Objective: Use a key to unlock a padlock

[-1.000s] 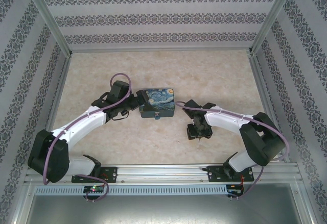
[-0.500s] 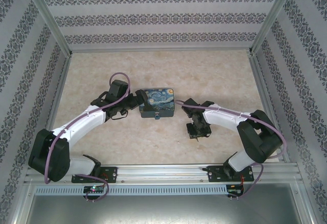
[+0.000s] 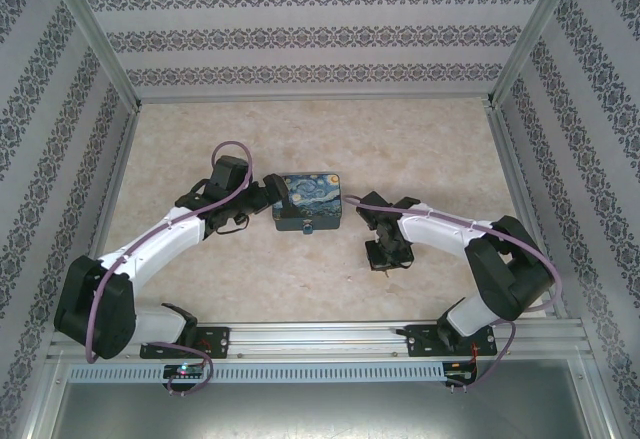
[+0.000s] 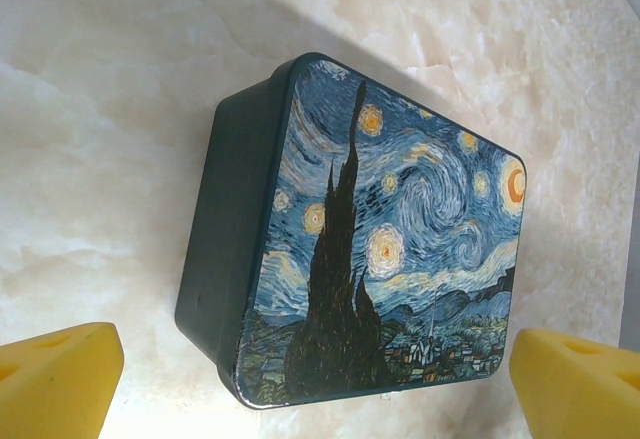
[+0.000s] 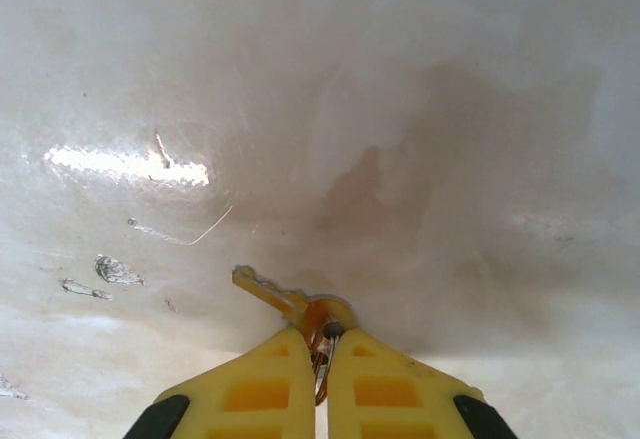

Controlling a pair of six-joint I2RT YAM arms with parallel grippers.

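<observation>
- One box with a small padlock on its near side for you to log: a flat squarish block, starry-night print face up, dark sides. It lies flat about midway between the left and right edges of the table [image 3: 420,139], roughly halfway from near edge to far edge.
- One key [image 5: 268,292]: small and thin, looks brassy in the right wrist view. It sits right of the box and nearer the table's near edge, well apart from the block.
- Two grippers, one per arm.
- Left gripper [image 3: 266,199]: jaws spread wide, nothing held. It sits at the box's left side. In the left wrist view you see its two yellow pads [image 4: 55,379] at the bottom corners, with the box's near end between them and neither pad touching it.
- Right gripper [image 5: 322,344]: its two yellow fingertips are pinched together low over the table, clamped on the key's round head. The blade sticks out ahead and to the left of the tips, close to the surface; you cannot tell whether it touches.
- A few scratches and smudges mark the table left of the key.
</observation>
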